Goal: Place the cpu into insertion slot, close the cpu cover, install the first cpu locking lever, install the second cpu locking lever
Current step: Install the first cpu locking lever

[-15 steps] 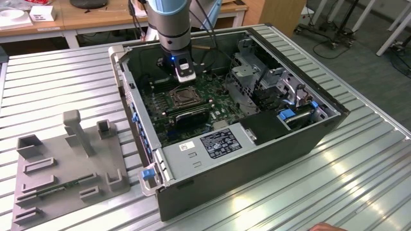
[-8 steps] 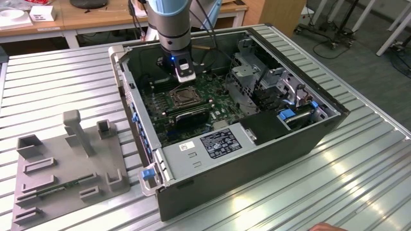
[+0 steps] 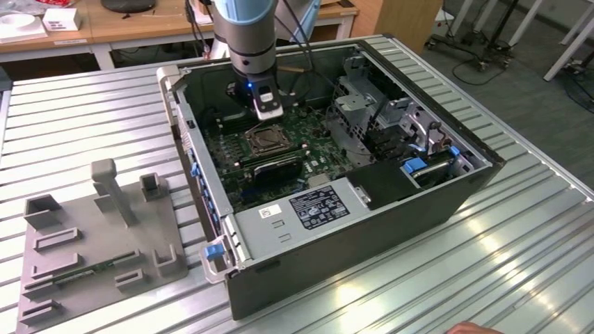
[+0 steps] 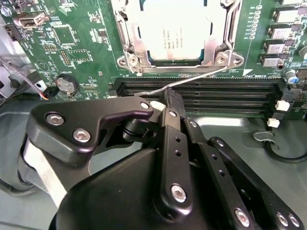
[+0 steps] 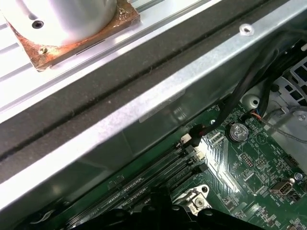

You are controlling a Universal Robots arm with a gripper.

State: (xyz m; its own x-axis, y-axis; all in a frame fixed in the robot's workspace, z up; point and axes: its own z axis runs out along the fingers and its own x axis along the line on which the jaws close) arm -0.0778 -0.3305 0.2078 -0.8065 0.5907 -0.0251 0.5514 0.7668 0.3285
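Note:
The cpu [image 4: 172, 28], with its pale metal top, lies in the insertion slot [image 3: 263, 139] on the green motherboard. The silvery cpu cover [image 4: 132, 43] is folded down around it. A thin wire locking lever [image 4: 201, 76] runs slanting from the socket's corner out over the memory slots. My gripper [image 4: 171, 99] has its black fingers together, and their tip touches the free end of that lever. In the exterior view the gripper [image 3: 267, 111] hangs inside the open computer case, just behind the socket.
Black memory slots [image 4: 216, 93] lie beside the socket. A grey drive cage [image 3: 357, 104] and a power supply [image 3: 307, 209] crowd the case interior. A grey fixture tray [image 3: 93, 243] sits on the ribbed table at the exterior view's left. A hand [image 3: 474, 328] shows at the front edge.

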